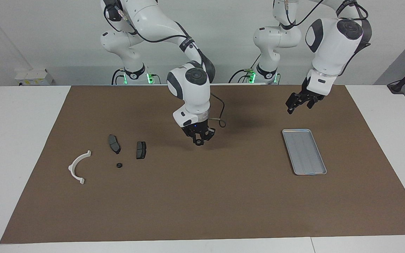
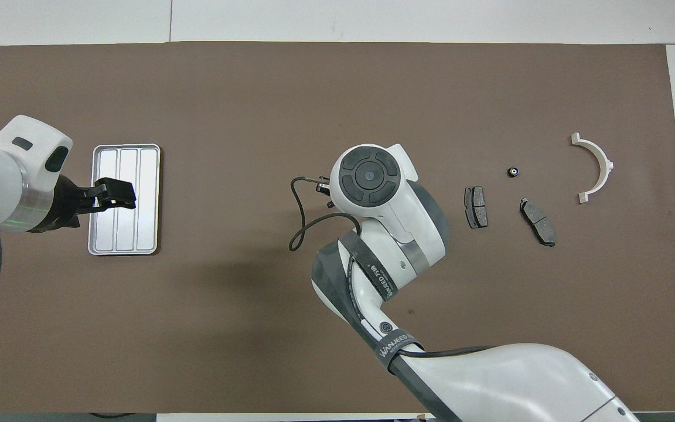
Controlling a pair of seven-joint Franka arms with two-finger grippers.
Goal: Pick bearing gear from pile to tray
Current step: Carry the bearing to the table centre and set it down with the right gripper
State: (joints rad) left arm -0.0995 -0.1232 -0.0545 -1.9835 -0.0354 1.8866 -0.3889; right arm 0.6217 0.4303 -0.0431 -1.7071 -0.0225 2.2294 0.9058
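Observation:
My right gripper [image 1: 199, 141] hangs over the middle of the mat, shut on a small black round bearing gear [image 1: 198, 142]. In the overhead view its own wrist hides it. The pile lies toward the right arm's end: a white half-ring bracket [image 1: 78, 167] [image 2: 594, 167], two dark brake pads [image 1: 114, 143] [image 1: 141, 149] and a second tiny black round piece [image 1: 119, 165] [image 2: 512, 172]. The silver tray [image 1: 304, 151] [image 2: 144, 223] lies bare toward the left arm's end. My left gripper [image 1: 295, 103] [image 2: 116, 195] is open, raised over the tray's edge.
A brown mat [image 1: 206, 196] covers most of the white table. A black cable [image 2: 302, 228] loops off the right wrist. Bare mat stretches between the right gripper and the tray.

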